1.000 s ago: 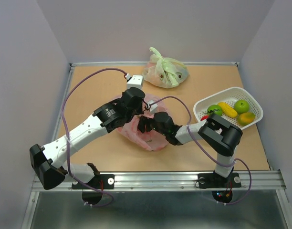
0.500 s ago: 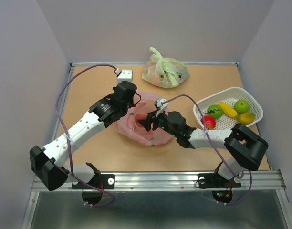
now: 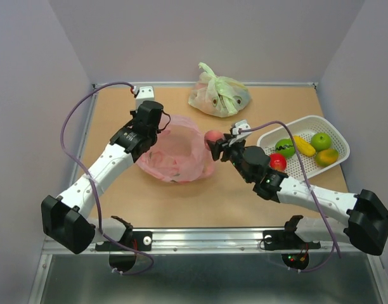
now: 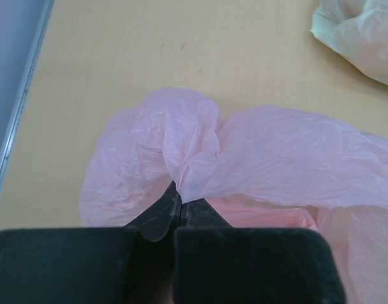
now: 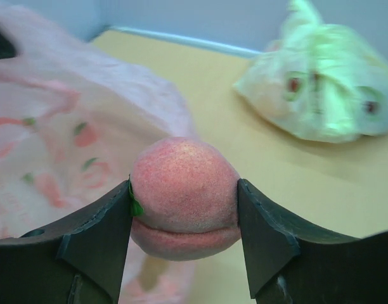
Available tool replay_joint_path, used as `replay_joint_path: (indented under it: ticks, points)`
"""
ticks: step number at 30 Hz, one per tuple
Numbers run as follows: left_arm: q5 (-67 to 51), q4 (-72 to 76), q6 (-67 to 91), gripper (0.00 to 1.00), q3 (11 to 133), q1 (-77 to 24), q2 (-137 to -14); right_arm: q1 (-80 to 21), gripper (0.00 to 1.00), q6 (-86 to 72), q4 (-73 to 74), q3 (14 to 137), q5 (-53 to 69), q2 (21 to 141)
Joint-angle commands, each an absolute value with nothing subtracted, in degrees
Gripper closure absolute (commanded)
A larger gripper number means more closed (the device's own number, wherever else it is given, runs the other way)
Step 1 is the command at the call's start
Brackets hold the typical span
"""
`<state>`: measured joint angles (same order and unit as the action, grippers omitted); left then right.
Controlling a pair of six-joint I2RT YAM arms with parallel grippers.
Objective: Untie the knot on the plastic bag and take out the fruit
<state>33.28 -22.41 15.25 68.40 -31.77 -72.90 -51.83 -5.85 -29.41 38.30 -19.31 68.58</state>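
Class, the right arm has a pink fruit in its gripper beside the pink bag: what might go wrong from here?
The right gripper holds the round pink fruit only by its sides, so it may slip before reaching the basket. The left gripper pinches just a thin fold of the pink bag, which might tear or slide free.

Your top view looks down from high behind the near edge over the whole worktop [image 3: 200, 202]. Wrist views sit close, facing forward past left tool [image 4: 180, 202] and right tool [image 5: 184, 202]; all share the pink bag [image 3: 175, 152].
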Motion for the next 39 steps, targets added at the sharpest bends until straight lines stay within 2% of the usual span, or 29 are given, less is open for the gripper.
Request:
replay_joint_path:
  ticks: [1, 4, 11, 15, 17, 18, 22, 23, 25, 30, 39]
  points:
    - [35.8, -20.0, 14.2, 1.0, 66.1, -28.3, -70.3, -51.8, 0.99, 1.0, -24.3, 41.1, -44.6, 66.5]
    - [35.9, -19.1, 14.2, 1.0, 64.3, -25.9, -68.3, -46.9, 0.99, 4.2, -22.5, 42.7, -55.9, 68.2]
    - [34.6, -17.6, 14.4, 1.0, 62.1, -21.4, -64.9, -30.5, 0.98, -4.4, -15.5, 40.6, -66.5, 63.4]
    - [32.7, -17.2, 14.5, 1.0, 61.6, -19.3, -64.4, -21.4, 0.94, -9.7, -12.0, 36.7, -65.1, 59.2]
    - [31.7, -17.0, 14.5, 1.0, 61.4, -18.2, -64.0, -17.1, 0.87, -15.1, -9.0, 35.2, -61.8, 58.6]
    - [31.7, -16.7, 14.5, 1.0, 61.4, -17.8, -63.8, -15.9, 0.82, -16.8, -8.2, 34.8, -60.5, 58.8]
    - [32.1, -16.6, 14.9, 1.0, 60.7, -16.7, -62.9, -13.2, 0.35, -21.6, -7.0, 33.3, -56.7, 60.8]
    - [32.2, -16.1, 14.9, 1.0, 60.5, -16.5, -62.3, -13.2, 0.18, -22.8, -6.2, 33.3, -57.0, 61.3]
    - [32.3, -15.4, 14.9, 1.0, 59.6, -16.1, -61.4, -12.9, 0.03, -23.6, -5.4, 33.5, -57.1, 61.0]
    - [33.0, -15.1, 15.3, 1.0, 58.9, -15.6, -60.6, -12.9, 0.0, -25.3, -2.8, 34.3, -55.4, 55.9]
    - [37.3, -13.4, 17.3, 1.0, 55.1, -14.7, -53.4, -13.0, 0.0, -23.5, 3.1, 38.0, -44.4, 38.6]
